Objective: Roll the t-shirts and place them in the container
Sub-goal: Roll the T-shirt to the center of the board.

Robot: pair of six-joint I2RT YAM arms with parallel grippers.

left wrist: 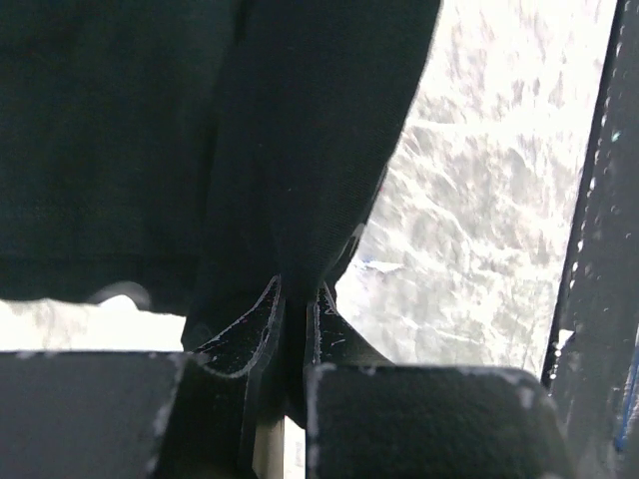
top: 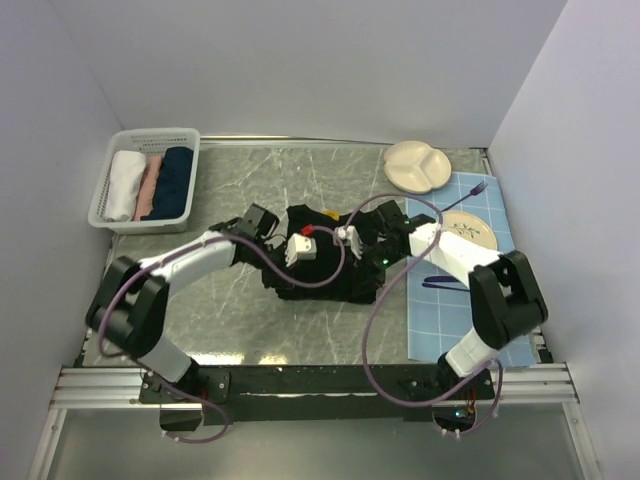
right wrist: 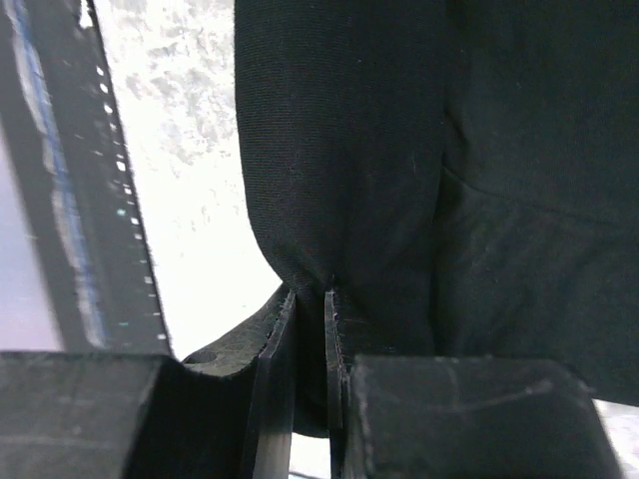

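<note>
- Top external view is showing us the black t-shirt [top: 350,288] lying bunched on the counter [top: 250,330], just left of the light-blue gridded mat [top: 450,320]. Its right edge is reaching the mat's left border.
- We are bending both arms in over the shirt. The left arm [top: 205,250] is arching in on the side away from the mat, and the right arm [top: 445,250] is crossing the mat's left part.
- We are holding the left jaws closed on a fold of the black t-shirt [left wrist: 300,150]. In the left wrist view the fingers [left wrist: 250,334] are pressing almost together, with dark cloth spreading out of the slit between them.
- We are holding the right jaws closed on another fold of the same t-shirt [right wrist: 349,150]. In the right wrist view the fingers [right wrist: 275,339] are pinching the fabric the same way.
- Both pinches are sitting close together, left of the mat.
- Well left of the mat, at the counter's far corner, a white basket [top: 105,190] is holding three rolled t-shirts side by side. The white t-shirt [top: 124,185] is lying farthest from the mat, the pink t-shirt [top: 150,188] is in the middle, and the navy t-shirt [top: 175,182] is nearest the mat.
- A round plate [top: 470,232] is sitting on the mat's far part, with a fork [top: 465,197] lying just beyond it.
- A cream divided plate [top: 420,165] is resting at the mat's far-left corner; we are unable to tell whether it overlaps the mat.
</note>
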